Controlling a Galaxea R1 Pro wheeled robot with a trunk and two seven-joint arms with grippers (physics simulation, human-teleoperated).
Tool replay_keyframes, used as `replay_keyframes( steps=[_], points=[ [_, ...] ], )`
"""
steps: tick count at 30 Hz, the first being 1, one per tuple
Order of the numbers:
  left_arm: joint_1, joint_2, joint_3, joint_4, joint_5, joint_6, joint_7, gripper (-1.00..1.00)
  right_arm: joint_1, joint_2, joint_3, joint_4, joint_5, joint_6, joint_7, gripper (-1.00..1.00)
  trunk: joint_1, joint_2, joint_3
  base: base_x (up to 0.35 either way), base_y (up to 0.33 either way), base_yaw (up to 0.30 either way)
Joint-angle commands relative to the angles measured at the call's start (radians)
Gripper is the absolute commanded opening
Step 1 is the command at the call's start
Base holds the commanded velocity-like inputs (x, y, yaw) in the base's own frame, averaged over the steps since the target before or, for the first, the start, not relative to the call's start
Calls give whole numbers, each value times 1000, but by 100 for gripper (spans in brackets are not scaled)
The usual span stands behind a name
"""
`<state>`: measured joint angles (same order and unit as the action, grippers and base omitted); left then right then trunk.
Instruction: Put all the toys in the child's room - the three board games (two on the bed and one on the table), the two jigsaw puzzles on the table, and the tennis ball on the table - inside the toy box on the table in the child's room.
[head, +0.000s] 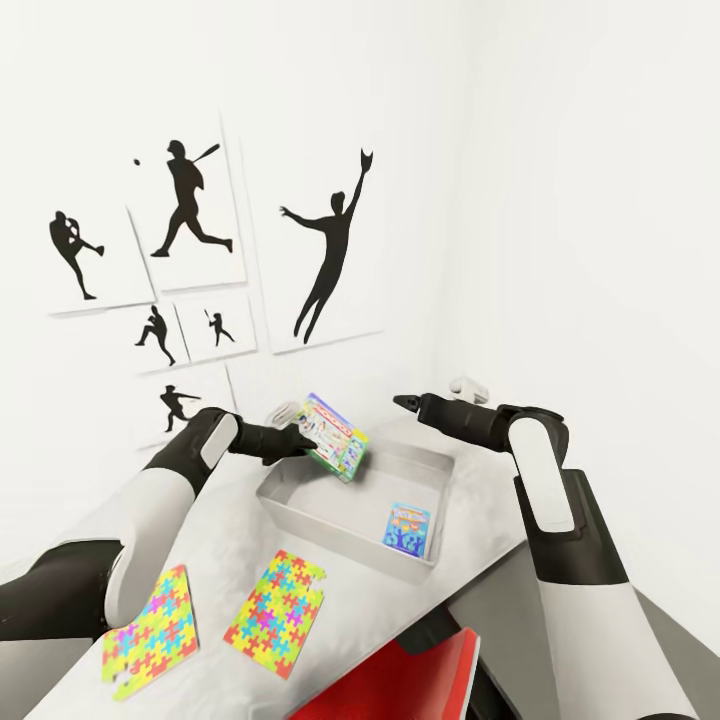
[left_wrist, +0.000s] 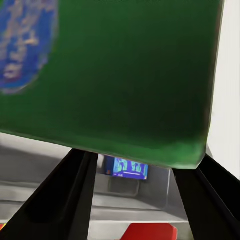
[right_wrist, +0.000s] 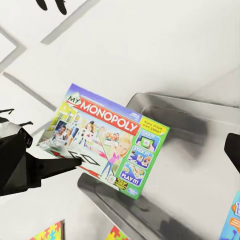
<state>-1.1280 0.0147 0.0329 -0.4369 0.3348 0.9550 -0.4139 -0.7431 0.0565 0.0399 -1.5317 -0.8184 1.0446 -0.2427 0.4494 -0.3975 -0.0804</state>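
Left end effector (head: 300, 440) gripping Monopoly box (right_wrist: 107, 140), green underside facing wrist

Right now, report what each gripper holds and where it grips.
The left gripper holds the Monopoly board game by its left edge, tilted above the toy box. The right gripper holds nothing.
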Motion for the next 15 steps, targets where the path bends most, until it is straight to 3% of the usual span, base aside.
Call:
replay_keyframes(
  steps=[1,15],
  points=[
    [-1,-1,4,0,-3,4,-5,-100,-1,0,0,-1,-10,3,-10,100,1,-2,-4,0,0,0],
    [0,-53,2,10,-6,-29,14,-100,-1,0,-1,-1,-9,3,-10,100,1,-2,-27,0,0,0]
  ],
)
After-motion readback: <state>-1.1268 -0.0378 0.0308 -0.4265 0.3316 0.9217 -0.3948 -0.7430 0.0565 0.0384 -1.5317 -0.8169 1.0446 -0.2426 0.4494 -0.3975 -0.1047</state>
